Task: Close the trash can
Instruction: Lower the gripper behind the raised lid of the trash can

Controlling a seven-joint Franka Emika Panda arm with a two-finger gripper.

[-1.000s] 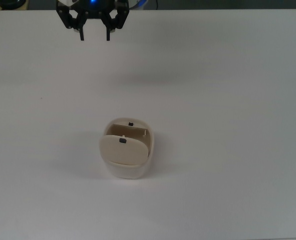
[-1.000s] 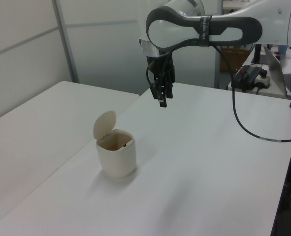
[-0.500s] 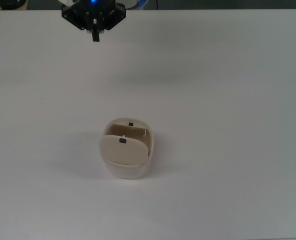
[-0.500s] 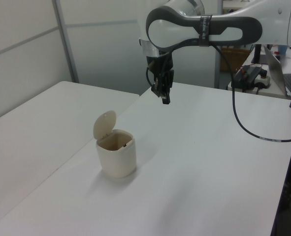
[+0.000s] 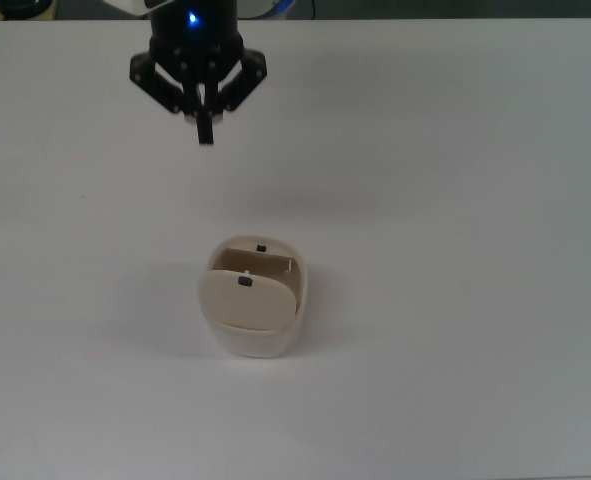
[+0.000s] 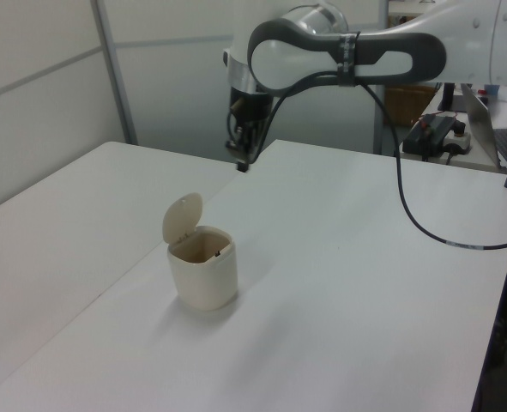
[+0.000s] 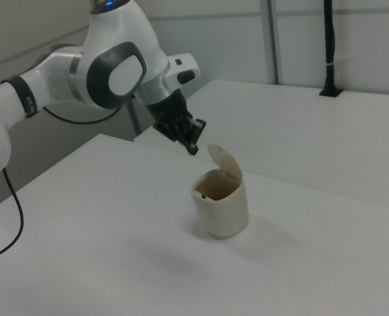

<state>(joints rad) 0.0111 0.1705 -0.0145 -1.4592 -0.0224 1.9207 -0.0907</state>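
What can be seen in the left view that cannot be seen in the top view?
Only the left view shows the arm's white links, a black cable, wall panels and the seam between two tables. Both views look down into the bin, but only the top view shows a small dark knob on the raised lid. Both show the trash can open on the white table, with the gripper shut, above and apart from it.

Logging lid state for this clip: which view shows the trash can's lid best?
The left view: the lid shows side-on, raised above the trash can. The right view also shows the lid tilted up, beside the gripper. The top view shows only its face, hiding the angle.
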